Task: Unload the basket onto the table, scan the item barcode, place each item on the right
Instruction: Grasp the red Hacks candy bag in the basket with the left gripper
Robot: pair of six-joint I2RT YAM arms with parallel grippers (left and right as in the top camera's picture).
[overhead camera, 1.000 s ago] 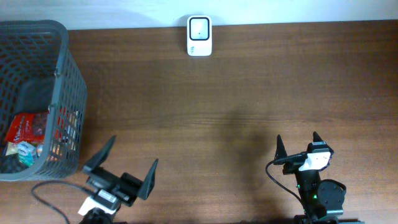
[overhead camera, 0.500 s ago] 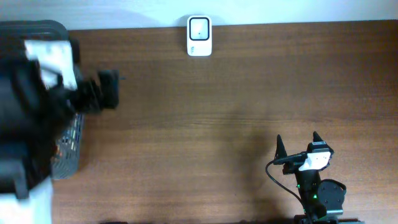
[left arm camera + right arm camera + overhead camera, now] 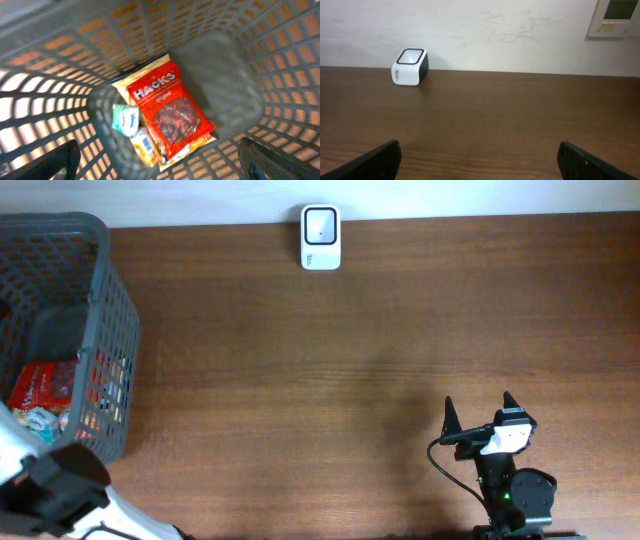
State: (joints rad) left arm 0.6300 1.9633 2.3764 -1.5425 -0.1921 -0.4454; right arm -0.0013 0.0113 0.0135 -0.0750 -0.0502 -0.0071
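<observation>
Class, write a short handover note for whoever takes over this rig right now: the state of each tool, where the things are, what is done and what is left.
Tools: left tool open and empty, poised over the basket and looking down into it. The right tool is open and empty, low over the table at the near right, facing the scanner.
Things: the red Hacks bag lies on the basket floor on top of a few small packets. The scanner stands at the table's far edge.
Done: nothing picked, nothing scanned.
Left: lift an item from the basket and show its barcode to the scanner.
</observation>
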